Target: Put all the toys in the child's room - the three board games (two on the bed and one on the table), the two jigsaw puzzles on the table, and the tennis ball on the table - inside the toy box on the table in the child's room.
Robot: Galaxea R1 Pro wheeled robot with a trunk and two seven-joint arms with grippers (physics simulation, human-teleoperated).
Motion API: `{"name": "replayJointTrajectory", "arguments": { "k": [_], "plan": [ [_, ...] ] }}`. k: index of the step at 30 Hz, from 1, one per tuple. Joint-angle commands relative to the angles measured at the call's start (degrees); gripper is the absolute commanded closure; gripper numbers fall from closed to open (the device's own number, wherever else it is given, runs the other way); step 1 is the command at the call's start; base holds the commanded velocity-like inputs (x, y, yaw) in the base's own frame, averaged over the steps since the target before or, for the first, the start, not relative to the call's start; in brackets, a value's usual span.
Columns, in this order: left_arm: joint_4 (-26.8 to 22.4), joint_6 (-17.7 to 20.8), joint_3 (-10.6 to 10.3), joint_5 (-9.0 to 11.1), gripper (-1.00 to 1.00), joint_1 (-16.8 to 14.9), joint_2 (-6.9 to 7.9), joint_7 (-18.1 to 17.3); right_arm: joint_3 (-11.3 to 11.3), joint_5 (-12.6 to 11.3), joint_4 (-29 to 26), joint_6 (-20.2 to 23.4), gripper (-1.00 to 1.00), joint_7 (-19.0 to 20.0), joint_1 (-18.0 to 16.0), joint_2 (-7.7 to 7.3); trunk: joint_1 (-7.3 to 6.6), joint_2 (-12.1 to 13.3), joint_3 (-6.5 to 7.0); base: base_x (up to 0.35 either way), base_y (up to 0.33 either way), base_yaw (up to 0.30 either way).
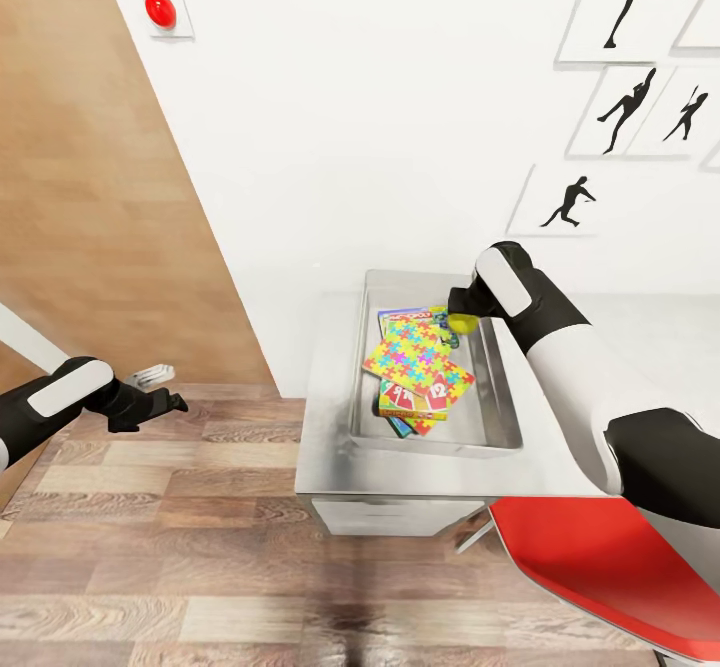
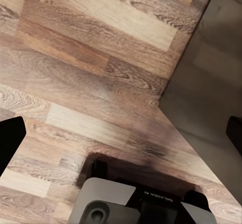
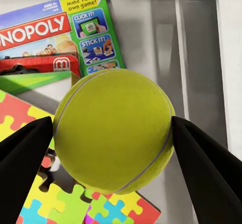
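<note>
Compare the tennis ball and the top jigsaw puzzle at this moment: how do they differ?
The tennis ball is round and plain yellow-green; the jigsaw puzzle is a flat square of multicoloured interlocking pieces. The ball is held between the right gripper fingers above the toy box; the puzzle lies loose inside it, on top of the board games. The puzzle is wider than the ball. Both are over the box's interior.

"MONOPOLY" on board game (image 3: 55, 32)

Bright, even light w/ no clear source; soft shadow on the floor (image 2: 136, 148) under the wrist, faint sheen on the metal tray (image 1: 500, 387), head view slightly soft, edges stretched.
</note>
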Motion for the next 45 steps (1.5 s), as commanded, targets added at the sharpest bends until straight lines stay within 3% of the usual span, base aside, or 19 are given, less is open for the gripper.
{"name": "replayJointTrajectory", "arguments": {
  "k": [1,22,33,38,45],
  "plan": [
    [-0.1,-0.1,-0.3,0.6,-1.00,-0.1,0.06,0.5,0.4,-0.6,-0.1,0.1,-1.00,-0.5,-0.1,-0.08,0.04,-0.1,-0.10,0.000,0.000,0.000],
    [-0.1,0.0,-0.3,0.6,-1.00,-0.1,0.13,0.4,0.3,-0.7,-0.5,0.0,-1.00,-0.7,-0.2,-0.05,0.04,-0.1,-0.10,-0.026,0.045,0.000],
    [-0.1,0.0,-0.3,0.6,-1.00,-0.1,0.21,0.4,0.1,-0.7,-5.0,0.8,-1.00,-0.7,-0.2,-0.24,0.04,-0.1,0.48,0.000,0.000,0.000],
    [-0.1,0.1,-0.3,0.6,-1.00,-0.1,0.21,0.1,0.0,-1.2,-9.7,1.2,-1.00,-0.5,-0.2,-0.25,0.04,-0.1,0.93,0.000,0.000,0.000],
    [-0.1,0.2,-0.4,0.6,-1.00,-0.1,0.28,-2.5,-0.1,-1.7,-11.0,1.2,-1.00,-0.4,-0.2,-0.52,0.04,-0.1,1.58,0.000,0.000,0.000]
  ]
}}
